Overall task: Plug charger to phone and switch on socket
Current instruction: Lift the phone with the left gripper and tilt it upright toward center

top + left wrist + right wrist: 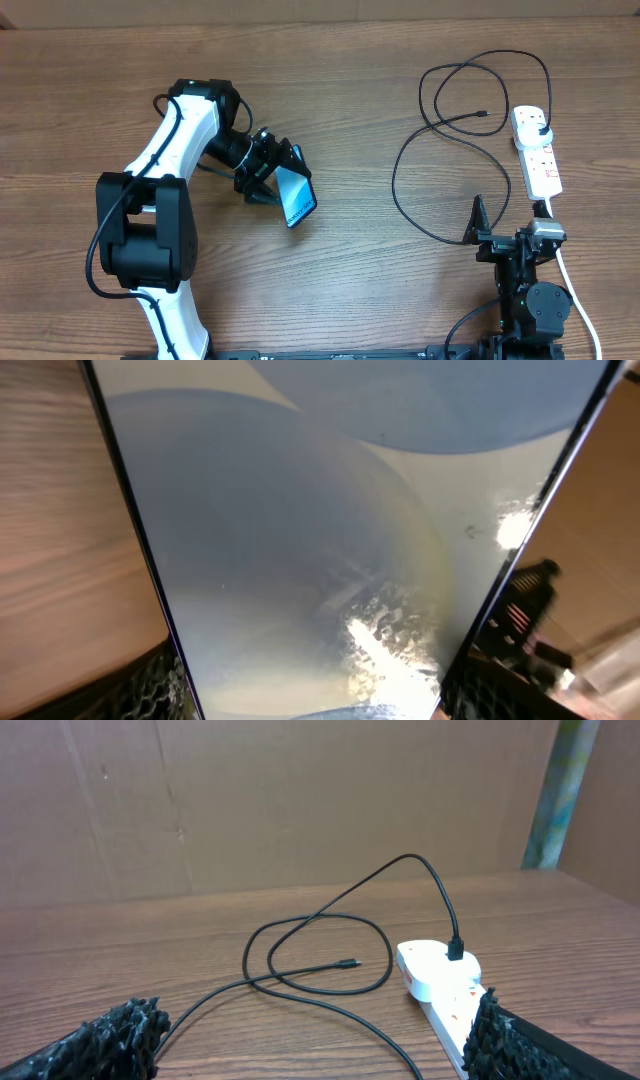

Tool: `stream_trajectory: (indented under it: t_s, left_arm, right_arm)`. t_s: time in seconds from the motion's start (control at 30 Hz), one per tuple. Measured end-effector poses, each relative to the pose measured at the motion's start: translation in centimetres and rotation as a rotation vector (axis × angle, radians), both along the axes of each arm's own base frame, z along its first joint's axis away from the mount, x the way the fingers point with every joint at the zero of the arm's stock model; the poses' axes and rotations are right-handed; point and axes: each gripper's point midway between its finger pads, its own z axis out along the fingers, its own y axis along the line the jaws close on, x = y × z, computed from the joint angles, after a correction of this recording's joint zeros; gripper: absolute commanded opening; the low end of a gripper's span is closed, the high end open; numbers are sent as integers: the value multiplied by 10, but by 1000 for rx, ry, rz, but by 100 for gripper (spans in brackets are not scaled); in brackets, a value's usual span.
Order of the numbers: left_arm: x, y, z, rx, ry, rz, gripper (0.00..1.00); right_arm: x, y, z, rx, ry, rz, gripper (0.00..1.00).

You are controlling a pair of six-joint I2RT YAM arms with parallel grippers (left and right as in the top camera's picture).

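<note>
Clenching tilted phone [297, 196] in left claw [266, 168] | right claw [510, 222] released, empty | risk: dropping phone, snagging looped charger [347, 963] at 2 o'clock

black charger [456, 948], white socket [538, 155] with red marks, pale blue phone [296, 197] screen, brown wood-grain table [380, 280].

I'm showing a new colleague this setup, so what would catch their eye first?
The lit phone, gripped by the left hand left of the table's centre. Next, the black charger looping across the upper right, its plug in the white socket and its small tip lying free on the wood.
</note>
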Motion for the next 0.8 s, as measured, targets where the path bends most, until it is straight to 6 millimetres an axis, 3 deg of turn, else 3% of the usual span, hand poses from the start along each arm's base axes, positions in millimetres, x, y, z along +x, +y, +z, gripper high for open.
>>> stream_trajectory:
  t_s: [0.4,0.8]
  left_arm:
    - [2,-26,41,-293,-31,20,60]
    - [9,-36,65,-445,-49,65,59]
  right_arm:
    - [0,0,0,0,0,0,100]
    - [0,0,0,0,1,0,100]
